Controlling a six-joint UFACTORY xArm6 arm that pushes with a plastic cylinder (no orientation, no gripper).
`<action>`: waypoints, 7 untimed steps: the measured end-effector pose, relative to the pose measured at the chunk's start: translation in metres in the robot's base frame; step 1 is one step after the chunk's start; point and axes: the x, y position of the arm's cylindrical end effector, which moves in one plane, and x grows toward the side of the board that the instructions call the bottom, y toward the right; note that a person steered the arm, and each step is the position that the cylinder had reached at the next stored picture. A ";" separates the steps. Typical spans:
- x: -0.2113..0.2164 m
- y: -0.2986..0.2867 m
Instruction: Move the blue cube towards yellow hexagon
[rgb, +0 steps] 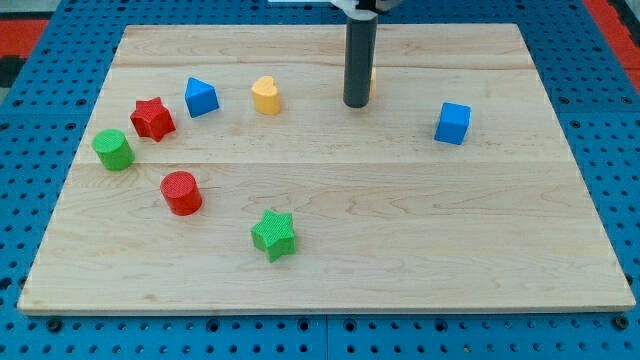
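The blue cube (452, 123) sits on the wooden board at the view's right. My tip (357, 104) rests on the board near the view's top centre, well to the left of the blue cube. A sliver of a yellow block (372, 80), the yellow hexagon, shows just behind the rod on its right side. The rod hides most of it, so its shape cannot be made out. The tip stands right beside this yellow block and apart from the blue cube.
A yellow heart (265, 95) lies left of the tip. Further left are a blue triangular block (200, 97), a red star (152, 118) and a green cylinder (113, 149). A red cylinder (181, 192) and a green star (273, 235) lie lower down.
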 end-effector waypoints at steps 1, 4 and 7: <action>0.012 -0.024; -0.007 -0.123; 0.119 0.058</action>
